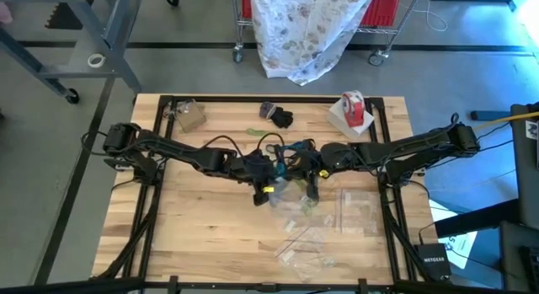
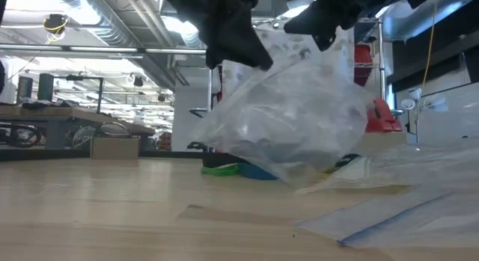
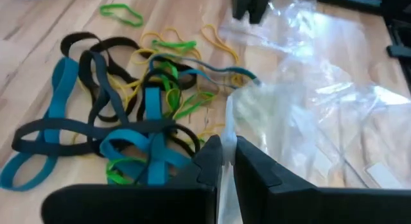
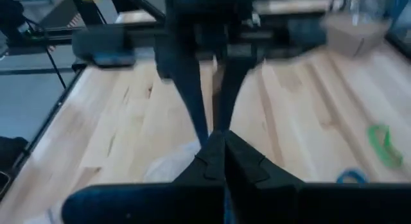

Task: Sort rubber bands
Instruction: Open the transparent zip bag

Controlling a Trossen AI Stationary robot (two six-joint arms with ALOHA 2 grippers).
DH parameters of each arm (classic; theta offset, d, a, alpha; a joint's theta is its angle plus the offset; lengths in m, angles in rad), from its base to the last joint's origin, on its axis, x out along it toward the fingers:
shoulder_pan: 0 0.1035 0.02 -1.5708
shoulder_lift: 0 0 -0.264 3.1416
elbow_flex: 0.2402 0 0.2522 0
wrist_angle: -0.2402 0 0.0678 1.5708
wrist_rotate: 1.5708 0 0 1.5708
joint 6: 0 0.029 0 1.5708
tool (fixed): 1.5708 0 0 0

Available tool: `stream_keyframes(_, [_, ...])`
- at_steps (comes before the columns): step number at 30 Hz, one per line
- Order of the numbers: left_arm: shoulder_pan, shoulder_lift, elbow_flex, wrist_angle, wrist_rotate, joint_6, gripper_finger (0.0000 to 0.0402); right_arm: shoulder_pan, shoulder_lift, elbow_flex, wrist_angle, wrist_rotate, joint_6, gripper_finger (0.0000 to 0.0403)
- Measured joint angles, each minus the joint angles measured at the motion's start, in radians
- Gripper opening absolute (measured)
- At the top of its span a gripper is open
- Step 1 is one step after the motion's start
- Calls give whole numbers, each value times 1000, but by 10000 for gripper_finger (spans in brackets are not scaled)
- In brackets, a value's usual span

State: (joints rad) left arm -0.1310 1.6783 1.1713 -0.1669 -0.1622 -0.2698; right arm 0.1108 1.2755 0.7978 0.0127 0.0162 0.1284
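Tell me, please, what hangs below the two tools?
A clear plastic bag, held by the left tool only; the low view shows it best.

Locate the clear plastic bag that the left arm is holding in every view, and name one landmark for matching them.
High view: clear plastic bag at table centre, between the two arms.
Low view: hanging mid-picture, lifted off the wooden table.
Left wrist view: right half, its edge pinched by the left tool.
Right wrist view: pale patch beside the right tool.
Shared landmark: the wooden table.
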Motion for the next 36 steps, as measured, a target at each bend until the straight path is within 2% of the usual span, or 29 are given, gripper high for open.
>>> stream_keyframes(3, [0, -1, 0, 19, -1, 14, 21, 0, 2, 8, -35, -29, 25, 9])
stream_keyframes(6, [0, -1, 0, 30, -1, 15, 21, 0, 4, 9, -41, -78, 42, 38])
stream_keyframes(11, [0, -1, 0, 56, -1, 16, 21, 0, 28, 10, -23, -60, 47, 96])
stream_keyframes(15, [1, -1, 0, 56, -1, 16, 21, 0, 64, 8, 2, -78, 47, 111])
stream_keyframes(23, [1, -1, 0, 75, -1, 24, 21, 0, 104, 8, 51, -50, 15, 92])
stream_keyframes(33, [1, -1, 0, 71, -4, 19, 21, 1, 92, 8, 40, -1, -43, 10])
stream_keyframes(36, [1, -1, 0, 71, -7, 12, 21, 2, 92, 8, 39, 28, -82, 5])
